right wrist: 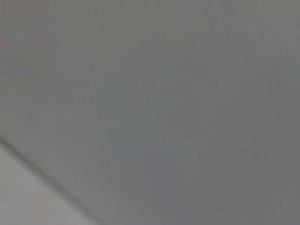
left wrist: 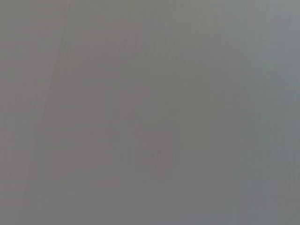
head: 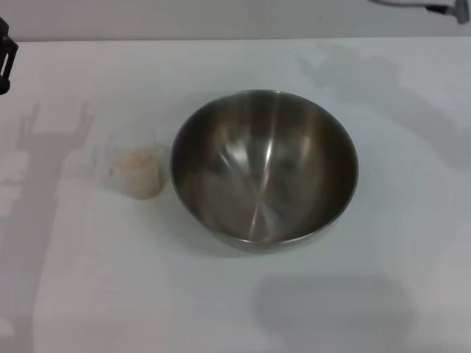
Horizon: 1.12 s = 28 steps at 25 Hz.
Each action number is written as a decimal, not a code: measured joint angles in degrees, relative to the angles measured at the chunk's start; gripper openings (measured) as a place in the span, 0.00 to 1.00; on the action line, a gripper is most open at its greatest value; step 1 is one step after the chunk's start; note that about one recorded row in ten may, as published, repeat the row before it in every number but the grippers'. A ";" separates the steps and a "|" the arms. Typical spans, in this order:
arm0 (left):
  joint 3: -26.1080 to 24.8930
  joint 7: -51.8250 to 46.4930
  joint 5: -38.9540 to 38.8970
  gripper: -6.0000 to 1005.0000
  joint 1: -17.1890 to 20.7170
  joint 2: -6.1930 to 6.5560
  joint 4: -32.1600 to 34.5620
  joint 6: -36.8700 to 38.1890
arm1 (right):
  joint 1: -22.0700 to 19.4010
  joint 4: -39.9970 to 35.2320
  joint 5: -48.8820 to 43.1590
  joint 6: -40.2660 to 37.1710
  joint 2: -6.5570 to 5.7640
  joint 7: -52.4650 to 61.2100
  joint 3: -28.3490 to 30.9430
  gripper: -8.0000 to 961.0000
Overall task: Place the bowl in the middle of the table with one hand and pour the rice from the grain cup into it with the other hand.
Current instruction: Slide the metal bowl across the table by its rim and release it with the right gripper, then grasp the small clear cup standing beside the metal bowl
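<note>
Bowl [head: 265, 169] sits upright near centre of table [head: 383, 294], empty inside; grain cup [head: 137, 170] just beside its rim on robot's left, rice [head: 140, 163] heaped inside

Left gripper [head: 6, 55] barely shows at left edge, holds nothing visible, open

Right gripper [head: 441, 7] only sliver at far right corner, opening cannot tell

Cup lies right of and nearer than left gripper (closer arm for pour, judging by layout); bowl suits right arm
</note>
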 joint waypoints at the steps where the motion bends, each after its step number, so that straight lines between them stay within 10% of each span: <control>1: 0.00 0.00 0.00 0.84 0.00 0.00 0.00 0.00 | -2.12 -1.02 -0.14 -5.98 0.00 -0.24 -3.28 0.51; 9: 0.18 -0.09 0.00 0.84 0.31 0.01 0.05 0.63 | -16.65 1.30 0.04 -52.11 0.43 -0.13 -21.27 0.51; 12: 0.18 -0.11 0.01 0.84 0.27 -0.06 -0.18 0.62 | -19.93 11.77 0.14 -79.65 0.38 5.97 -29.47 0.51; 17: 0.59 -0.28 0.06 0.84 0.11 -0.11 -0.56 0.62 | -17.56 30.53 -0.23 -104.28 0.08 20.89 -37.45 0.51; 28: 7.46 -2.02 0.17 0.84 0.49 -0.08 -1.45 1.20 | -14.14 56.60 -5.25 -120.15 -0.09 48.64 -40.77 0.51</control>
